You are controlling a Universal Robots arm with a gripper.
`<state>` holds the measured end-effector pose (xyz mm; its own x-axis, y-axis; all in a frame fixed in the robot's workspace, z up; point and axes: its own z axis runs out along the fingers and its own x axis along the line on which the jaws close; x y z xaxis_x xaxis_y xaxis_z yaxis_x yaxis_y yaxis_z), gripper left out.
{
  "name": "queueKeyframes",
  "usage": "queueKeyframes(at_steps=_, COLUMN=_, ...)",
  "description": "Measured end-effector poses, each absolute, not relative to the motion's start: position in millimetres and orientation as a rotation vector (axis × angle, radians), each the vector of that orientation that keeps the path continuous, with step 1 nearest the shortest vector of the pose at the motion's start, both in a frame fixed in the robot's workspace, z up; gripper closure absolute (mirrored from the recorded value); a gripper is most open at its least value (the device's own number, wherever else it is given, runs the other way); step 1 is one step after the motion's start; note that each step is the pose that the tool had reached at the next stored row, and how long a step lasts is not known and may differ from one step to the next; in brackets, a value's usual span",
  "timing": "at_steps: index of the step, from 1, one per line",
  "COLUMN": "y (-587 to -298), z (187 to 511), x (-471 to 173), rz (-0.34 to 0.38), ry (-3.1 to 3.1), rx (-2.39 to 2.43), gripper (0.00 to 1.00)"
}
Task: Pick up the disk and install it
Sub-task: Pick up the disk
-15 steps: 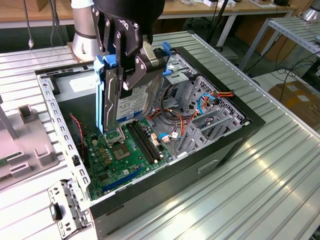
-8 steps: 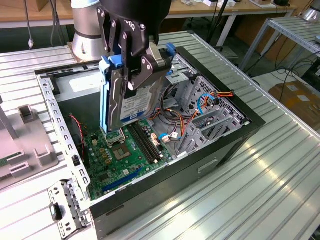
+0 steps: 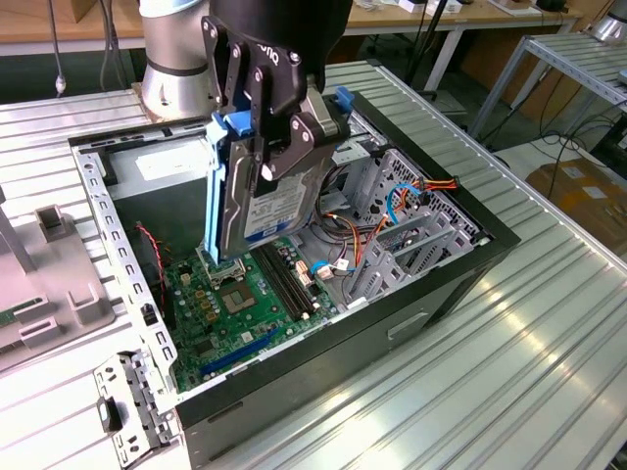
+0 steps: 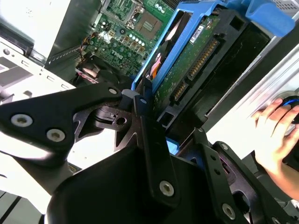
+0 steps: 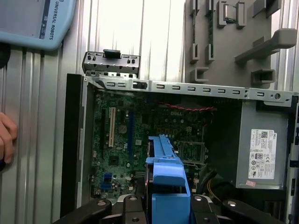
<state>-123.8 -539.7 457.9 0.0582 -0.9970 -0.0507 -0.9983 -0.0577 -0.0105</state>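
Observation:
My black gripper (image 3: 257, 157) is shut on the disk (image 3: 269, 211), a silver-grey hard drive with a white and blue label and blue side rails. The disk hangs upright on its edge, its lower end well above the motherboard (image 3: 235, 304) of the open computer case (image 3: 431, 284). In the second wrist view the disk's green circuit-board underside (image 4: 187, 70) runs between my fingers (image 4: 142, 105). In the first wrist view its blue rail (image 5: 166, 177) points down toward the motherboard (image 5: 121, 135).
A grey power supply (image 5: 261, 154) fills one end of the case. A metal drive cage (image 3: 411, 225) with coloured cables sits at the other end. A person's hand (image 4: 275, 135) rests beside the case. A grey fixture (image 3: 49, 264) and a loose bracket (image 3: 127, 411) lie on the table.

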Motion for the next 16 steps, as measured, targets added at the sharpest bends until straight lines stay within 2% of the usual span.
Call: queueKeyframes(at_steps=16, y=-552, z=457, x=-112, rz=0.046, ry=2.127, rx=-2.254, gripper=0.64)
